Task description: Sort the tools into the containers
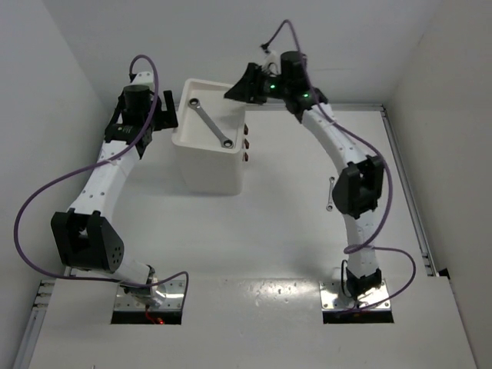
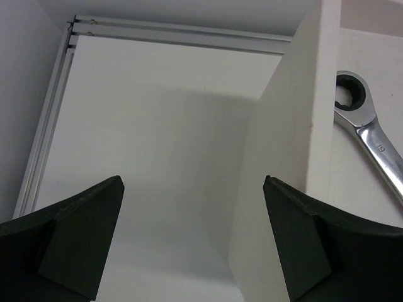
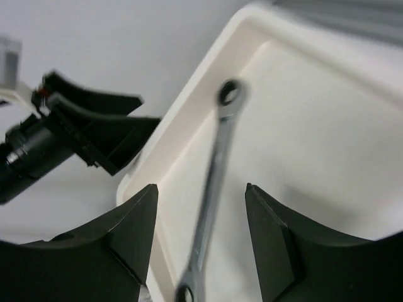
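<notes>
The white container stands at the table's back centre, with dark knobs on its right side. One silver wrench lies diagonally in its tray top. It also shows in the left wrist view and, blurred, in the right wrist view. My right gripper is open and empty, hovering over the tray's far right corner above the wrench. My left gripper is open and empty beside the container's left wall. A second wrench lies on the table, next to the right arm. Screwdrivers and pliers are out of view.
White walls close in the table on the left, back and right. A metal rail runs along the table's far edge and another along the right edge. My left gripper's fingers show in the right wrist view, beside the tray rim.
</notes>
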Controlling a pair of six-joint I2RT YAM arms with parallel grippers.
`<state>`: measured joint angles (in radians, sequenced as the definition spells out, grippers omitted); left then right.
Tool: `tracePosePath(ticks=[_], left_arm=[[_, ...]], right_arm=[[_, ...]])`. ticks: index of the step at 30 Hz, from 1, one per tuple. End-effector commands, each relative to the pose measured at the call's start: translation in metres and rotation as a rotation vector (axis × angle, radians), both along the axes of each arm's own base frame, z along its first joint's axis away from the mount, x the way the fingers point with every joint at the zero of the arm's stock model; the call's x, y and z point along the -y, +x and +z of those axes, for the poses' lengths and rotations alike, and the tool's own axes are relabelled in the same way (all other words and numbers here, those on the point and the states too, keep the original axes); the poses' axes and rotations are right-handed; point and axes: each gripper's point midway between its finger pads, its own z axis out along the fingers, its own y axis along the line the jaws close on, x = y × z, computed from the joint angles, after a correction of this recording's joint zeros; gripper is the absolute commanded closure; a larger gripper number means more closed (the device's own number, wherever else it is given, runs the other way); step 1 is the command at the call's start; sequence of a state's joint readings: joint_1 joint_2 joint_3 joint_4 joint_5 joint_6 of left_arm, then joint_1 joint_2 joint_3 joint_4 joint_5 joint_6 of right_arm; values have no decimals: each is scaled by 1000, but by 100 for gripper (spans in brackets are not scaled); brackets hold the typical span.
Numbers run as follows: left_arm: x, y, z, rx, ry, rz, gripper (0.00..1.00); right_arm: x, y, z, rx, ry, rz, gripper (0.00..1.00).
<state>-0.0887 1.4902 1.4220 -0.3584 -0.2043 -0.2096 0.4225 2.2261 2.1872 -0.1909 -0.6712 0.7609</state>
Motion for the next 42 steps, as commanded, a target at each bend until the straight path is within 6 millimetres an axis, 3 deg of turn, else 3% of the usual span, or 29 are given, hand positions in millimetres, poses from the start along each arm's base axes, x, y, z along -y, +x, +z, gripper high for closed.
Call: tracePosePath(ticks=[1,2,3,4,5,6,8,9,12,13,14,15,18,20,27,31,42], left_arm=[[-4,-8,23,57,5,3,0],[-4,-10,25,69,4,3,0],[-4,-10,21,60,5,3,0],[-4,-11,28,83,3,3,0],[-5,-11,25,80,15,-2,0],[-7,-13,30,91,18,7,0],[-5,-14,32,102,28,3,0],[-5,-15,32,101,37,0,0],[-8,-15,39,122,42,19,0],[-10,-16,39,122,45,28,0],[-10,-17,43,132,44,28,0],[-10,-16,46,142,43,28,0],[-1,-17,51,162,23,-2,0],[2,-18,61,184,6,-17,0],[4,-27,108,288,-18,-27,0],[0,-30,116,307,-13,-4,0],[-4,-39,141,368,-6,12,0]], right_arm=[[123,27,80,184,-87,-336,42],[142,27,75,170,-128,-385,40],[166,24,43,84,-226,-456,40],[193,17,43,98,-300,-502,39],[213,13,26,49,-380,-558,41],[229,-7,-16,-95,-487,-549,43],[266,-32,-51,-217,-634,-599,49],[277,-53,-89,-339,-700,-581,51],[294,-112,-145,-533,-772,-536,51],[298,-122,-157,-566,-782,-534,51],[300,-144,-183,-643,-815,-505,51],[305,-149,-192,-666,-819,-507,51],[312,-163,-213,-705,-843,-513,51],[330,-169,-233,-767,-894,-542,51],[363,-163,-260,-853,-959,-608,51],[364,-164,-273,-895,-961,-593,52],[359,-137,-297,-886,-976,-565,54]])
